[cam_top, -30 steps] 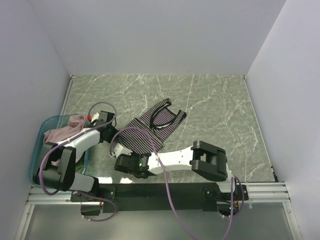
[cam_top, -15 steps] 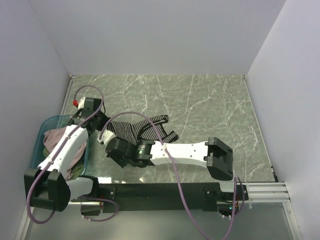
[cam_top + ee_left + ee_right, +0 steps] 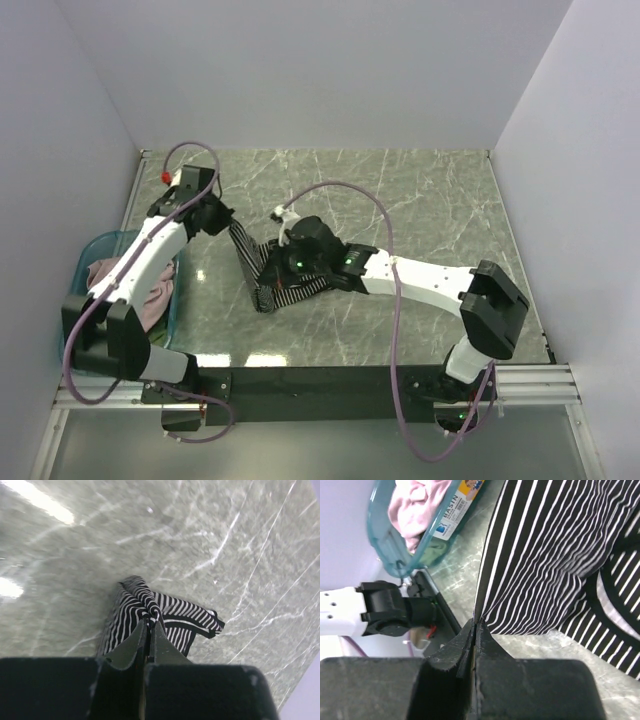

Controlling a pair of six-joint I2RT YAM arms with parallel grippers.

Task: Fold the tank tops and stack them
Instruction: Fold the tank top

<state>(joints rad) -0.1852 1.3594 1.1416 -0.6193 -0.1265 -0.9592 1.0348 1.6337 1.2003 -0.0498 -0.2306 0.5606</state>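
Top camera overhead, rear, far; wrist cameras close-up; all share striped top (image 3: pixel 283 290).

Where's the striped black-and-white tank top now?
Top view, left of centre: the black-and-white striped cloth tank top is pinched between the left end effector and right end effector, right of the teal plastic tub.

Counted on the one marble-patterned bench (image 3: pixel 420 200): two robot arms, a left arm (image 3: pixel 145 260) and a right arm (image 3: pixel 420 283); two tools, a left tool (image 3: pixel 149 625) and a right tool (image 3: pixel 474 625); one striped tank top (image 3: pixel 283 290); one teal tub (image 3: pixel 72 290); one pink and one green tank top (image 3: pixel 108 272) showing inside it, any others hidden.
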